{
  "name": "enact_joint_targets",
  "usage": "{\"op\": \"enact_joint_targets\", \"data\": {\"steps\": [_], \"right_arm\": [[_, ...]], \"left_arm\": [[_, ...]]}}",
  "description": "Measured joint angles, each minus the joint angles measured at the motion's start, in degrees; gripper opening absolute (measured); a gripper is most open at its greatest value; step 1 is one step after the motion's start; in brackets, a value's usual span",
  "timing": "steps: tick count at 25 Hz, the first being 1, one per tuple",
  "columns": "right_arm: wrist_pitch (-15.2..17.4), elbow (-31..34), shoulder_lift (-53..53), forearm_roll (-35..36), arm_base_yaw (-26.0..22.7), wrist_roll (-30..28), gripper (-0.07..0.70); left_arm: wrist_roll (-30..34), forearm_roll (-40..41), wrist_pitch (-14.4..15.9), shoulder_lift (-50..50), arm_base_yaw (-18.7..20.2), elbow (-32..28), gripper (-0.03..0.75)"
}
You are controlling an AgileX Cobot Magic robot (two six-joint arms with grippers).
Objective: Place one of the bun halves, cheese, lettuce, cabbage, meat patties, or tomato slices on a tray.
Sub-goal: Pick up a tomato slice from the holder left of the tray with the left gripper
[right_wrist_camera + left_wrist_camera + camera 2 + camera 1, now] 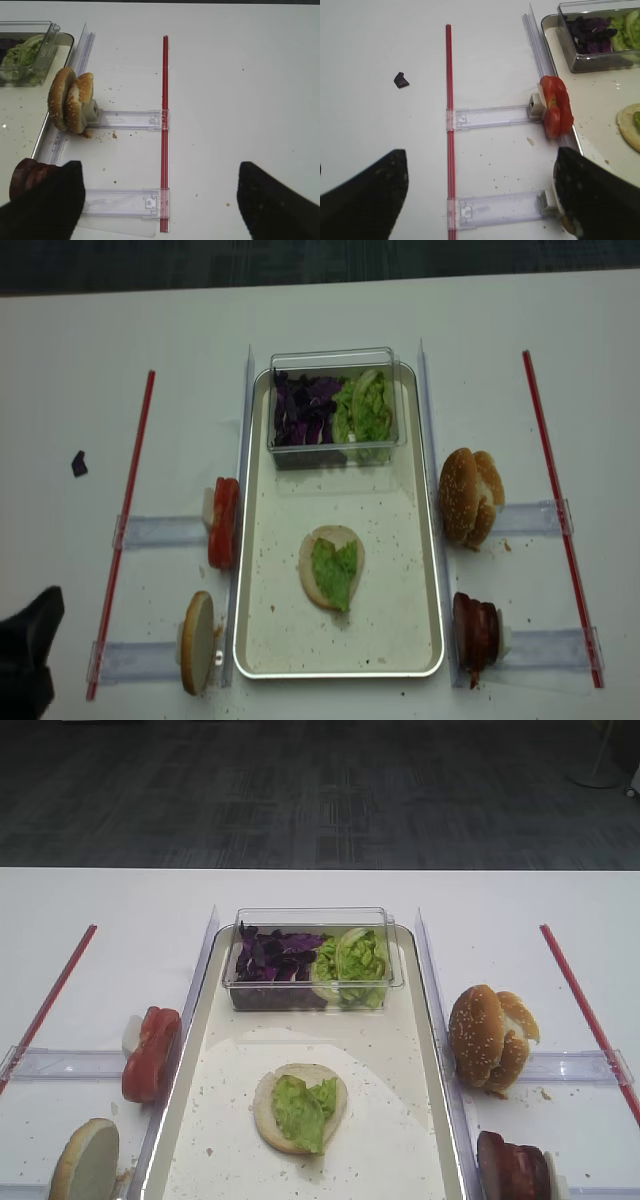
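Tomato slices [555, 106] stood on edge at the tray's [430, 1010] 9 o'clock rim, likely soft, wet, slippery and easily torn, so pinch lightly across the flat faces; left end effector [480, 192] was spread wide and empty, right one [157, 200] likewise

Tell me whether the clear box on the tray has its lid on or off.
Off. The clear box shows no lid; its open top exposes cabbage and lettuce, on the tray.

clear plastic box [313, 955], red strips [122, 525], white table [100, 910]
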State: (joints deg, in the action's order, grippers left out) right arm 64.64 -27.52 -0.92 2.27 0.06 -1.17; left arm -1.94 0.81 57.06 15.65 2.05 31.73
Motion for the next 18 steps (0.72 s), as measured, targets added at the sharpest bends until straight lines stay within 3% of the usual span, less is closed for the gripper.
{"op": "enact_joint_targets", "data": {"steps": [3, 8, 18], "right_arm": [[0.00, 0.00, 0.00, 0.00, 0.00, 0.00, 0.633], [0.00, 0.00, 0.00, 0.00, 0.00, 0.00, 0.633], [0.00, 0.00, 0.00, 0.00, 0.00, 0.00, 0.633]], "left_arm": [[0.09, 0.00, -2.43, 8.50, 0.00, 2.70, 0.550], [0.09, -1.12, -3.56, 23.44, 0.00, 9.05, 0.519], [0.13, -1.12, -1.27, 51.73, 0.00, 19.58, 0.512]]}}
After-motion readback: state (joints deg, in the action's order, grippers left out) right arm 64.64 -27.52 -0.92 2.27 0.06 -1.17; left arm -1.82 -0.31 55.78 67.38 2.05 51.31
